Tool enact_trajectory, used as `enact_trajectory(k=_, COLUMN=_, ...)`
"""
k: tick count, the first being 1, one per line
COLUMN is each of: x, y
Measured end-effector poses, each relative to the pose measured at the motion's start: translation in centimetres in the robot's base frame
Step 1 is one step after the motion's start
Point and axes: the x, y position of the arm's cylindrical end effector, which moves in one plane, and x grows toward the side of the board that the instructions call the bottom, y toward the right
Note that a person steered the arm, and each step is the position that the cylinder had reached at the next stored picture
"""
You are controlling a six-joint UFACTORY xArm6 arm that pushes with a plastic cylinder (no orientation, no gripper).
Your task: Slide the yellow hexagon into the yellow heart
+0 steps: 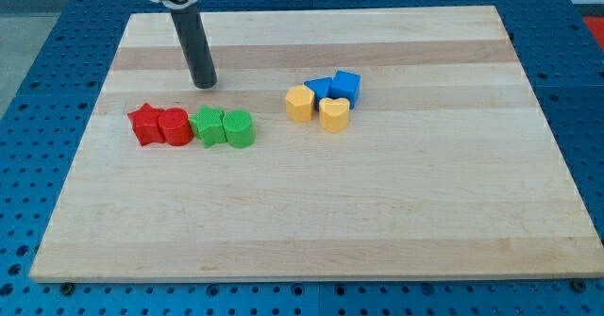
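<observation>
The yellow hexagon (pixel 299 104) sits near the board's middle, just left of the yellow heart (pixel 333 114); the two look close or touching. Two blue blocks (pixel 321 89) (pixel 345 86) sit right behind them. My tip (pixel 204 83) is at the end of the dark rod in the view's upper left. It stands well to the left of the yellow hexagon and a little above the green blocks, touching no block.
A row of blocks lies at the left: a red star (pixel 144 124), a red block (pixel 174 125), a green star (pixel 208 126) and a green round block (pixel 239 128). The wooden board (pixel 311 222) rests on a blue perforated table.
</observation>
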Motion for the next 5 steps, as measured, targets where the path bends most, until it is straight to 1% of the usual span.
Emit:
enact_trajectory(k=3, x=1.2, y=4.8)
enact_trajectory(k=5, x=2.7, y=5.6)
